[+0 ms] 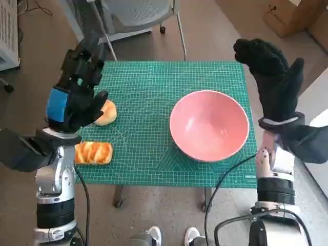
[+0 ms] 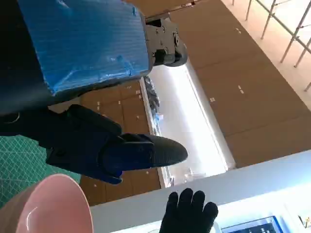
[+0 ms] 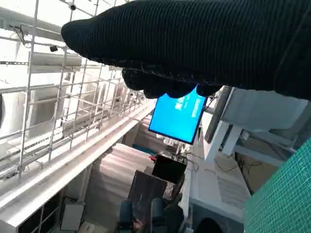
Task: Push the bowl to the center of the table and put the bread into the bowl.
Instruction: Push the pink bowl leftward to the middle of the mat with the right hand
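Observation:
A pink bowl (image 1: 209,124) stands on the right half of the green cutting mat (image 1: 148,92); its rim (image 2: 46,206) also shows in the left wrist view. A round bun (image 1: 106,113) lies at the mat's left, partly hidden by my left hand (image 1: 77,95), which hovers over it, fingers spread, holding nothing. A glazed twisted bread (image 1: 93,152) lies at the mat's front left corner. My right hand (image 1: 274,82) is raised upright just right of the bowl, fingers apart and empty; its glove (image 2: 187,213) shows beyond the bowl in the left wrist view.
The small table ends close around the mat. An office chair (image 1: 138,15) stands behind it and a cardboard box (image 1: 292,15) at the back right. Shoes of a person (image 1: 171,237) show below the front edge. A lit blue screen (image 3: 179,116) appears in the right wrist view.

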Tool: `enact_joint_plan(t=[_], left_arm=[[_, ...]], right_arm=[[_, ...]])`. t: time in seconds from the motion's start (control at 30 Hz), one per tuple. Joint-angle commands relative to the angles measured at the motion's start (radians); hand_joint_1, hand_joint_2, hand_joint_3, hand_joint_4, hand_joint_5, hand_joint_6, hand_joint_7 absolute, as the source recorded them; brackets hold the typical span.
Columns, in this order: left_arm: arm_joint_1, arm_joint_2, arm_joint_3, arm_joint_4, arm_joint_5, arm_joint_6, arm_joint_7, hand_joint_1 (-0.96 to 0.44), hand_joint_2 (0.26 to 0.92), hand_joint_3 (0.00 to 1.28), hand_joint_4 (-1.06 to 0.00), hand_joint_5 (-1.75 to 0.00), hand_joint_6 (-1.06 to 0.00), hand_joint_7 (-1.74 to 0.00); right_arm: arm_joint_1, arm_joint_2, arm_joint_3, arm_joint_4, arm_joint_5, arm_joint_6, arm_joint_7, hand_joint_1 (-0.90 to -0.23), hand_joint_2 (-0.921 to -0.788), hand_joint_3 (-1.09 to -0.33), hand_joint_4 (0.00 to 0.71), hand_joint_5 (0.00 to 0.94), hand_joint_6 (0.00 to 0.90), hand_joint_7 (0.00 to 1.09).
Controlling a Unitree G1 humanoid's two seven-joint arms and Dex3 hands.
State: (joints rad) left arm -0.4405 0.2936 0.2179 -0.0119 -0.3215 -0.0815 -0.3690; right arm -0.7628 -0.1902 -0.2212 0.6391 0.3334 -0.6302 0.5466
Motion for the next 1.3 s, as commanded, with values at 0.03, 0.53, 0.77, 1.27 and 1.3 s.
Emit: enact_joint_plan(t=[0.03, 0.53, 0.77, 1.27, 1.3], left_arm=[[0.007, 0.002, 0.011, -0.003, -0.009, -0.003, 0.003, -0.65, 0.921, 0.36, -0.06, -0.01, 0.0, -0.41], [0.009, 0.0, 0.013, 0.002, -0.008, -0.008, 0.003, -0.66, 0.921, 0.36, -0.06, -0.01, 0.0, -0.41], [0.006, -0.002, 0.015, 0.005, -0.007, -0.01, 0.004, -0.66, 0.921, 0.36, -0.06, -0.01, 0.0, -0.41], [0.011, -0.005, 0.018, 0.013, -0.002, -0.02, 0.002, -0.67, 0.921, 0.34, -0.07, -0.01, 0.0, -0.41], [0.013, -0.005, 0.018, 0.013, -0.002, -0.021, 0.002, -0.67, 0.921, 0.34, -0.07, -0.01, 0.0, -0.41]], right_arm=[[0.014, -0.007, -0.004, 0.018, 0.005, 0.005, 0.01, -0.571, -0.921, -0.534, 0.229, 0.0, 0.376, 0.0], [0.022, -0.01, -0.008, 0.007, -0.001, 0.007, 0.004, -0.567, -0.921, -0.535, 0.232, 0.002, 0.37, 0.0], [0.022, -0.013, -0.013, 0.017, 0.0, -0.002, 0.008, -0.56, -0.921, -0.533, 0.233, 0.002, 0.363, 0.0], [0.018, -0.042, -0.052, 0.14, 0.02, -0.049, 0.046, -0.54, -0.921, -0.563, 0.2, 0.0, 0.343, 0.0], [0.018, -0.047, -0.059, 0.166, 0.02, -0.054, 0.047, -0.542, -0.921, -0.565, 0.199, 0.003, 0.342, 0.0]])
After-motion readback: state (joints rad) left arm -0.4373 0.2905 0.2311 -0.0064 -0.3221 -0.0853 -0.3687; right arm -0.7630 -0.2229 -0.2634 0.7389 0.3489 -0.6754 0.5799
